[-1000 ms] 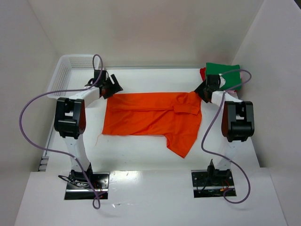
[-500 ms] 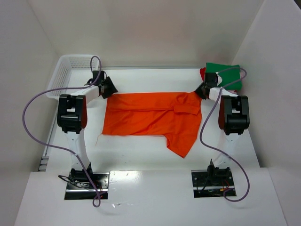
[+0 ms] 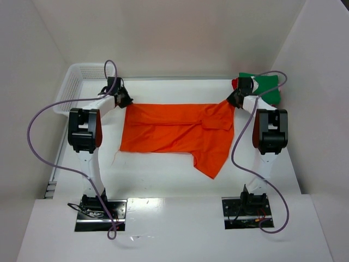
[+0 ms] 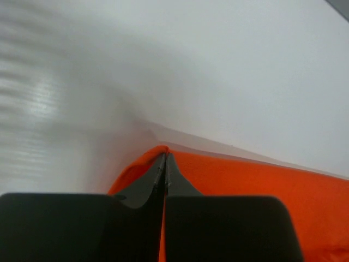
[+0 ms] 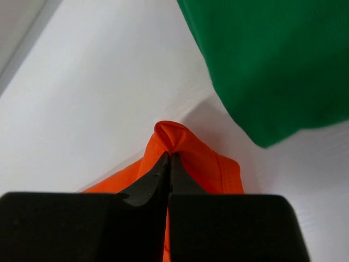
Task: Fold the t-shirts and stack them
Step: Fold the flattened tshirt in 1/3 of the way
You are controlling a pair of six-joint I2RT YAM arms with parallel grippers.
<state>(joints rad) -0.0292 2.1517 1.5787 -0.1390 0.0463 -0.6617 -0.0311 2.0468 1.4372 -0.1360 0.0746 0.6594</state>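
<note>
A bright orange t-shirt (image 3: 174, 131) lies spread across the middle of the table, one sleeve hanging toward the near side. My left gripper (image 3: 126, 102) is shut on its far left corner, and the orange cloth (image 4: 245, 185) bunches around the closed tips (image 4: 164, 158). My right gripper (image 3: 233, 101) is shut on the far right corner, where a fold of orange cloth (image 5: 191, 147) pokes up past the tips (image 5: 169, 157). A folded green t-shirt (image 3: 262, 86) lies at the far right on a red one (image 3: 234, 83). The green t-shirt (image 5: 272, 60) is just beyond the right gripper.
A white mesh basket (image 3: 82, 82) stands at the far left corner by the left arm. White walls close in the table on three sides. Purple cables loop from both arms.
Both grippers have closed from open onto the shirt's far corners. The far edge of the orange shirt has been pulled slightly toward the back.
</note>
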